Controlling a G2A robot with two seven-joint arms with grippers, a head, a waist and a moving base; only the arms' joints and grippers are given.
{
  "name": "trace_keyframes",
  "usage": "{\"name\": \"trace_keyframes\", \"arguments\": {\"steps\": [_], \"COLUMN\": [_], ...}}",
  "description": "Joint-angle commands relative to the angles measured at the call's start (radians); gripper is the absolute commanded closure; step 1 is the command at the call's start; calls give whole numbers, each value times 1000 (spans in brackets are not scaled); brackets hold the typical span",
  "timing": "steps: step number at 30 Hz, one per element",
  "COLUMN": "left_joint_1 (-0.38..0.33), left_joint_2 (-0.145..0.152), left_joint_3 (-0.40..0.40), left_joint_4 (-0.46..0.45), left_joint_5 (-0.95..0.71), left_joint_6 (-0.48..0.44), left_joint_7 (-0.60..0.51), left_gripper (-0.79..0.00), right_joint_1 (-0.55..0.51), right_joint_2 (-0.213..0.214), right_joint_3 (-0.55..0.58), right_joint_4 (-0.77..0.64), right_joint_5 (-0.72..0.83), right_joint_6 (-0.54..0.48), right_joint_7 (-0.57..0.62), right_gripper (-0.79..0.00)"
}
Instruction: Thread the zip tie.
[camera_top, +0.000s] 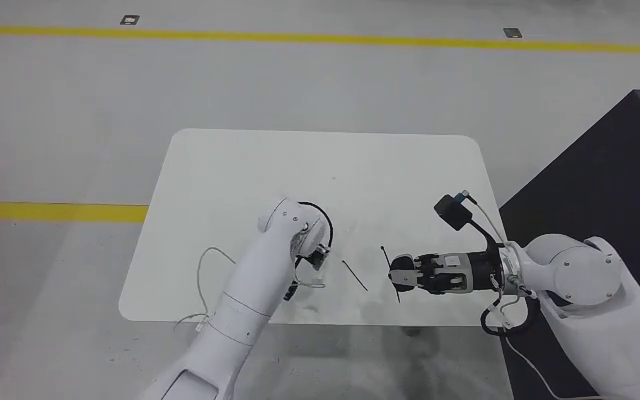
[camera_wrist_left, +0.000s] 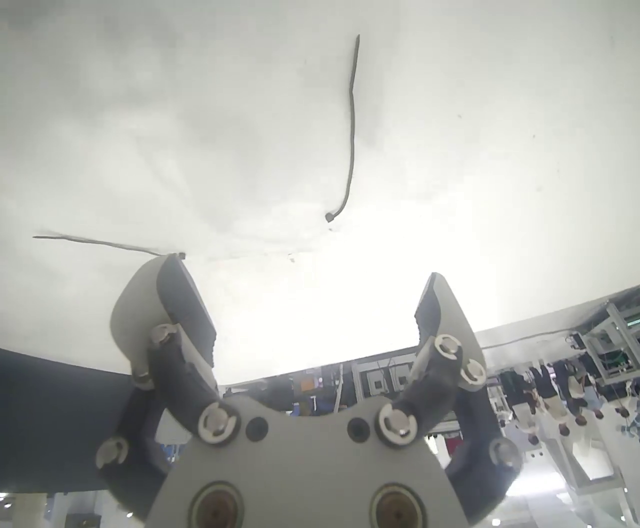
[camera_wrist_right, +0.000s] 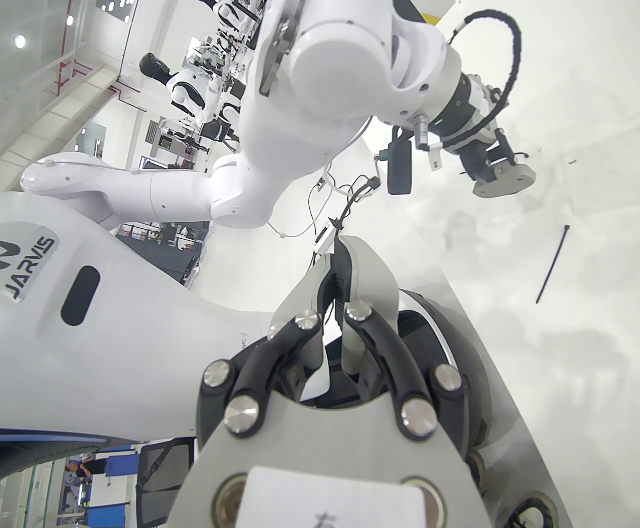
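One black zip tie (camera_top: 354, 275) lies flat on the white table (camera_top: 250, 170) between the two grippers; it also appears in the left wrist view (camera_wrist_left: 351, 125) and the right wrist view (camera_wrist_right: 552, 265). My left gripper (camera_top: 320, 258) (camera_wrist_left: 303, 267) hovers just left of it, open and holding nothing. In the top view a second black zip tie (camera_top: 390, 272) crosses the tips of my right gripper (camera_top: 397, 272) (camera_wrist_right: 342, 245), which is shut on it near the table's front edge. A thin dark strip (camera_wrist_left: 100, 243) lies on the table beside one left fingertip.
A dark panel (camera_top: 590, 170) borders the table on the right. Loose white cables (camera_top: 205, 270) hang along the left arm near the front edge. The far half of the table is bare white surface. The left gripper (camera_wrist_right: 502, 177) shows beyond the right fingers.
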Motion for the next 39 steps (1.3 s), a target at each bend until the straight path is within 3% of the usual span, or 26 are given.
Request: {"name": "trace_keyframes", "arguments": {"steps": [1, 7, 13, 17, 23, 29, 39], "left_joint_1": [-45, -152, -198, -196, -182, -177, -179], "left_joint_2": [-5, -15, 5, 49, 148, 254, 260], "left_joint_3": [14, 112, 209, 245, 270, 372, 381], "left_joint_4": [86, 239, 216, 156, 52, -84, -92], "left_joint_5": [-64, -208, -294, -330, -391, -535, -548], "left_joint_6": [3, -33, -113, -171, -222, -243, -244], "left_joint_7": [0, 0, 0, 0, 0, 0, 0], "left_gripper": [-785, -751, -742, -723, -714, -785, -785], "right_joint_1": [0, 0, 0, 0, 0, 0, 0], "right_joint_2": [0, 0, 0, 0, 0, 0, 0], "right_joint_3": [0, 0, 0, 0, 0, 0, 0], "right_joint_4": [0, 0, 0, 0, 0, 0, 0], "right_joint_5": [0, 0, 0, 0, 0, 0, 0], "right_joint_6": [0, 0, 0, 0, 0, 0, 0], "right_joint_7": [0, 0, 0, 0, 0, 0, 0], "right_gripper": [0, 0, 0, 0, 0, 0, 0]}}
